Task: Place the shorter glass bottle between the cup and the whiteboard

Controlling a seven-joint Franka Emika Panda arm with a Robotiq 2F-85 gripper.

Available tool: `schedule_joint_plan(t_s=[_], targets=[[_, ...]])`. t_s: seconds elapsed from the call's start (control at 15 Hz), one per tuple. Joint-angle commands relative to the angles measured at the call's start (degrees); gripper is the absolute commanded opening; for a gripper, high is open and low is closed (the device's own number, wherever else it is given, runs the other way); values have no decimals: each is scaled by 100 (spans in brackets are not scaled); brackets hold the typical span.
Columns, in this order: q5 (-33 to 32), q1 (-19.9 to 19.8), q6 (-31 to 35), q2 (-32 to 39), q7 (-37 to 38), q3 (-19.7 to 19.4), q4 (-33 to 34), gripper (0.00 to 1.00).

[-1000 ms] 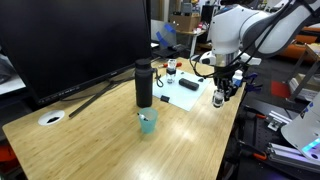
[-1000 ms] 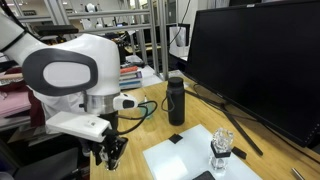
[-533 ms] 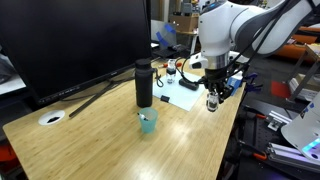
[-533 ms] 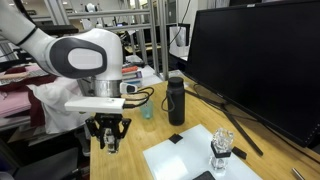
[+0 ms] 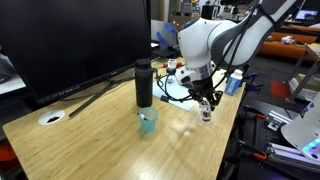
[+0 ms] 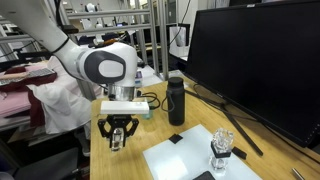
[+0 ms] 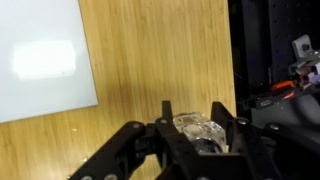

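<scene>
The wooden table bore the cup near its middle. Right of it, beside the whiteboard, the gripper clasped the shorter glass bottle between its fingers.

The small bottle sits between the fingers of the gripper, over the table and apart from the whiteboard. In an exterior view the cup stands just before the flask, with the monitor behind both. Another bottle and an eraser rest on the whiteboard.
</scene>
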Motion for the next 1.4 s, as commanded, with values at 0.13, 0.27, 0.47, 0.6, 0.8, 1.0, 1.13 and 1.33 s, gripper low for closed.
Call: schedule_joint_plan(t_s=[0.13,0.27,0.47,0.6,0.8,1.0,1.13,1.33], targets=[[-12,-92,-304,385,-621,308,617,19],[-116,-76,-106,456,-439,331,722,19],[-137,-84,262,507,-176,310,803,19],[-312,-63,732,546,223,253,773,19],[-617,-56,1221,736,844,154,762,19],[-1203,10,1503,941,1511,25,749,19],[-1499,14,1464,1056,1808,7,763,19],[-1535,-58,1360,995,1910,110,745,69]])
